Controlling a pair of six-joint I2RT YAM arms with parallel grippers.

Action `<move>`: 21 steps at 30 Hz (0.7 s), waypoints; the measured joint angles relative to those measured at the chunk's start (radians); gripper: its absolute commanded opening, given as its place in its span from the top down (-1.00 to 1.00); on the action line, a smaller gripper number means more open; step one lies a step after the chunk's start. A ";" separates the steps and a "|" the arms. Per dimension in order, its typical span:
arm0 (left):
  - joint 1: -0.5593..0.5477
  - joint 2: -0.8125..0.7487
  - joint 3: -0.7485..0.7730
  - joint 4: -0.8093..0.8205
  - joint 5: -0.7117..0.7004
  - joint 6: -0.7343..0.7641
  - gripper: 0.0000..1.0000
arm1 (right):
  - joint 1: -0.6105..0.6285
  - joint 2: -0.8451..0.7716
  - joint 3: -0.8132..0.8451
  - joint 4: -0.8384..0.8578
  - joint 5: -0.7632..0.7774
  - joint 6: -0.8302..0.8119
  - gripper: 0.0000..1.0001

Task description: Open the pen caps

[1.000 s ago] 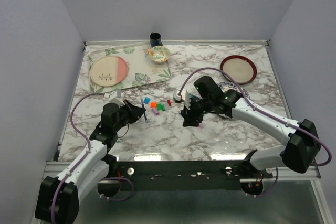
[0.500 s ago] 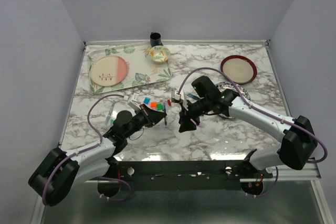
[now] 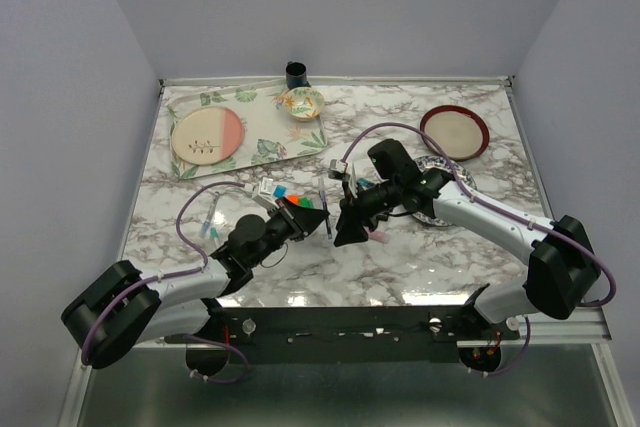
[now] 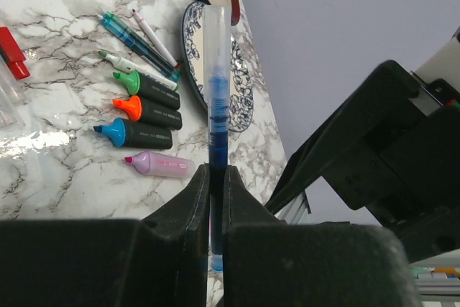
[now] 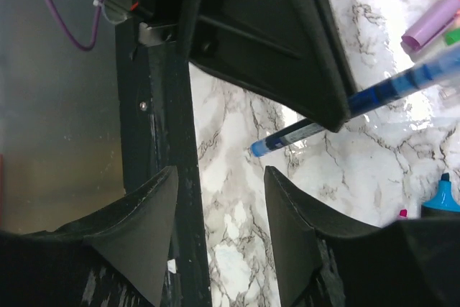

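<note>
Nearest the table's front edge, my left gripper [image 4: 215,174] pinches a thin, clear-barrelled pen with blue ink [image 4: 215,106], jaws pressed tight on its lower barrel. Facing it, my right gripper [image 5: 219,177] has its fingers spread with nothing between them. The pen's short blue end shows just beyond their tips. Which end of the pen wears the cap I cannot tell.

Past the grippers, small loose plastic pen caps [image 3: 297,201] in orange, green and blue lie close together on the white marbled tabletop [image 3: 420,267], with a red cap [image 4: 11,52] apart from them. Farther on, a row of uncapped highlighters [image 4: 147,116], tipped green, orange, blue and pink, lies side by side near a blue-patterned plate [image 4: 241,70].

I judge a cap like these to be light, hard and slick, held on by a snug friction fit. The right fingers should close squarely across its sides, close to the pen's end and clear of the barrel, then pull straight along the pen's length. A skewed hold could let the cap slip out or flex the slender barrel.
</note>
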 measured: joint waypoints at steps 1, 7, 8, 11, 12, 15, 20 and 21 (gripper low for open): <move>-0.007 0.004 0.004 0.001 -0.008 -0.001 1.00 | -0.005 0.001 -0.005 0.011 0.000 0.017 -0.21; -0.057 0.034 0.033 0.021 -0.071 -0.012 1.00 | -0.017 0.007 -0.033 0.092 0.044 0.154 -0.14; -0.063 0.038 0.037 0.024 -0.076 -0.013 1.00 | -0.018 0.007 -0.038 0.109 0.059 0.177 -0.11; -0.087 0.047 0.052 0.039 -0.096 -0.016 1.00 | -0.019 0.007 -0.055 0.144 0.096 0.226 0.04; -0.093 0.049 0.056 0.042 -0.099 -0.016 1.00 | -0.019 0.007 -0.063 0.153 0.111 0.241 0.07; -0.108 0.055 0.060 0.062 -0.112 -0.016 1.00 | -0.021 0.007 -0.070 0.161 0.135 0.272 0.34; -0.115 0.059 0.060 0.071 -0.138 -0.008 0.60 | -0.024 0.008 -0.071 0.161 0.169 0.298 0.99; -0.116 0.059 0.061 0.071 -0.141 -0.008 0.46 | -0.032 0.009 -0.070 0.160 0.164 0.300 0.99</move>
